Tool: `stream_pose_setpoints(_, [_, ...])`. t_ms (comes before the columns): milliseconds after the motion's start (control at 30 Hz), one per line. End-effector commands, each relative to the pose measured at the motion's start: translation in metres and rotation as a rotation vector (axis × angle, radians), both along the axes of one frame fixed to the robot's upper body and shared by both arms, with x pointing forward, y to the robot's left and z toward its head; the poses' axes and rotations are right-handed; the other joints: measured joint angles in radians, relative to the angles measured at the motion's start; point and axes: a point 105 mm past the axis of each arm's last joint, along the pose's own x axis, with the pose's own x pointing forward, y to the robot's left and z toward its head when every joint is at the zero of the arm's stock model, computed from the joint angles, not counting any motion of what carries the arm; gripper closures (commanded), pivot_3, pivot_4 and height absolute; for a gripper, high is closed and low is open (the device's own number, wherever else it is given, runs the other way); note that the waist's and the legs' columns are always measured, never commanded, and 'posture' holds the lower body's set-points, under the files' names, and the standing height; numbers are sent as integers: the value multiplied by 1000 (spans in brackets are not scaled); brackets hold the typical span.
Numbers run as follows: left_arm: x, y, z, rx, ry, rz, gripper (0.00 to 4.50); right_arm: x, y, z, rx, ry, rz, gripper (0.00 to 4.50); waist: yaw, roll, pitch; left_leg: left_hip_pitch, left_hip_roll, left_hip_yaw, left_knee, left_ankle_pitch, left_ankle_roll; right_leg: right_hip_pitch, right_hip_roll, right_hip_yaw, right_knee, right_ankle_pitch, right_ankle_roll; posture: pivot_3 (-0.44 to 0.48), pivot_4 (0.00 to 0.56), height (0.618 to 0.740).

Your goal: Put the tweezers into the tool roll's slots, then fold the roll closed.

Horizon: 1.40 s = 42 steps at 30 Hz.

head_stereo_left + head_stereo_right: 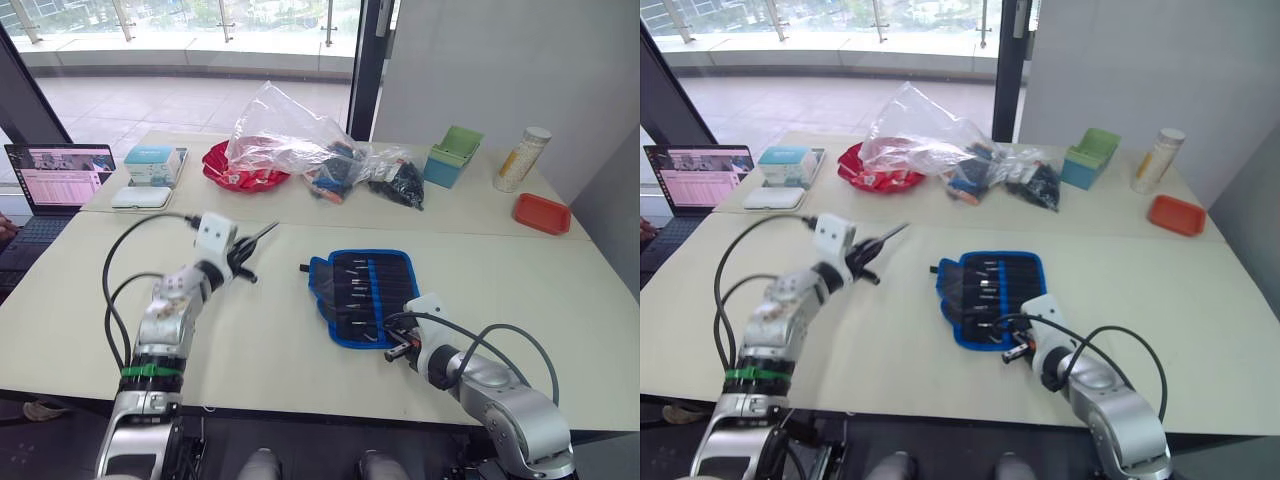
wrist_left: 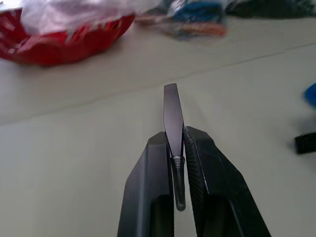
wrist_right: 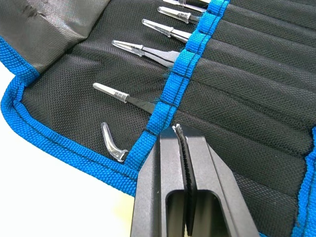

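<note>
The tool roll, black with a blue border and centre stripe, lies open on the near table, right of centre. Several tweezers with clear tip caps sit in its slots. My left gripper hovers above the table to the roll's left, shut on one slim black tweezers whose blunt end sticks out beyond the fingers. My right gripper is shut, with its tips at the roll's near end on the blue stripe. A curved clear cap lies by the roll's border.
On the far table stand a clear plastic bag, a red basket, a green container, a bottle and a red tray. A laptop and white boxes are at the far left.
</note>
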Motion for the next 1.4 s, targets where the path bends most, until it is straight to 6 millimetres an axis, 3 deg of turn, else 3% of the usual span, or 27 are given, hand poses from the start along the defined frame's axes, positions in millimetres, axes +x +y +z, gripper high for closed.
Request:
stream_pose_setpoints(33, [-27,-51,22,-10,80,-337,4480,-9,-9,-32,-40,142,-40,4500,-6,1,0,0,0,0,0,0,0,0,0,0,0,0,1,0,150,740])
stream_pose_setpoints(167, [-52,-77,9,165,214,-544,4480,-8,-9,-33,-38,141,-42,4500,-20,5,3,1,0,0,-2,0,0,0,0,0,0,-2,4,0,150,740])
stream_pose_setpoints(400, [-69,-90,-13,390,282,-742,4480,-9,-9,-33,-33,134,-65,4500,-17,3,8,1,0,0,-2,0,0,-1,0,0,0,-4,6,0,150,740])
stream_pose_setpoints(833, [-55,-100,-35,512,241,-727,4480,-12,-14,-31,-24,124,-113,4500,-11,4,9,-2,0,0,-1,0,0,-1,0,0,0,-4,6,0,150,740])
stream_pose_setpoints(1233, [-57,-98,-49,539,254,-735,4480,-16,-19,-30,-31,127,-130,4500,-1,4,9,-3,-1,0,0,0,0,-1,0,0,0,-4,6,0,150,740])
stream_pose_setpoints(1400, [-58,-110,-51,540,236,-765,4480,-18,-18,-31,-28,130,-131,4500,11,4,9,-3,-1,0,0,0,1,-1,0,0,0,-3,5,0,150,740])
